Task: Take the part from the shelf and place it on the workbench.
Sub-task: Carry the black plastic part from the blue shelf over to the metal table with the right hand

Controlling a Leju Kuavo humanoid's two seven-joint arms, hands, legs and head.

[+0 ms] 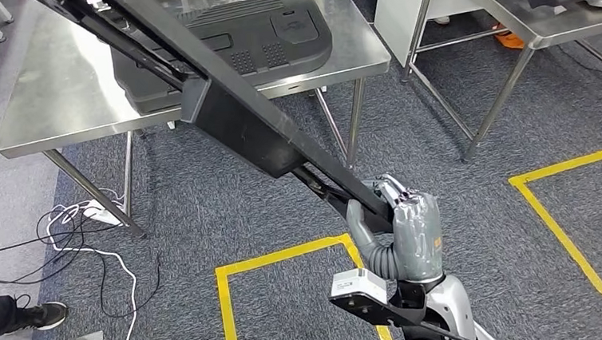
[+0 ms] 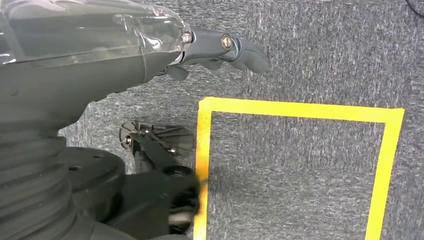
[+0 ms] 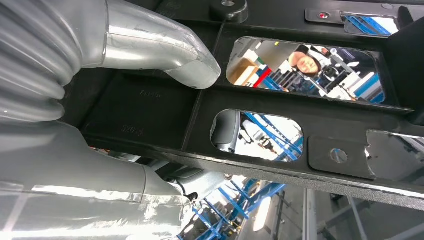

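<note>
My right hand (image 1: 402, 231) gripped the lower end of the long black plastic frame part (image 1: 230, 111), its fingers wrapped around the bar; from the head view the part ran slanting up from that hand across the picture and out past the top edge, so its far end was cut off. It hung in the air over the near edge of the stainless-steel workbench (image 1: 53, 99), and I could not tell whether it touched the tabletop anywhere. On that tabletop, toward its right corner, lay a broad black moulded panel (image 1: 272, 36), partly hidden behind the held part. The right wrist view showed what the head view did not: my grey thumb (image 3: 175, 55) pressed on a flat rib of the part (image 3: 280, 100), with rounded cut-outs through which blurred blue racking and a person showed. My left hand (image 2: 220, 47) appeared in the left wrist view, hanging over grey carpet (image 2: 310, 50) and a yellow tape rectangle (image 2: 300, 111); it held nothing, though most of its fingers were hidden by the clear cover, so I could not tell how they lay. White and black cables (image 1: 78, 233) trailed on the floor beside the bench's left legs.
</note>
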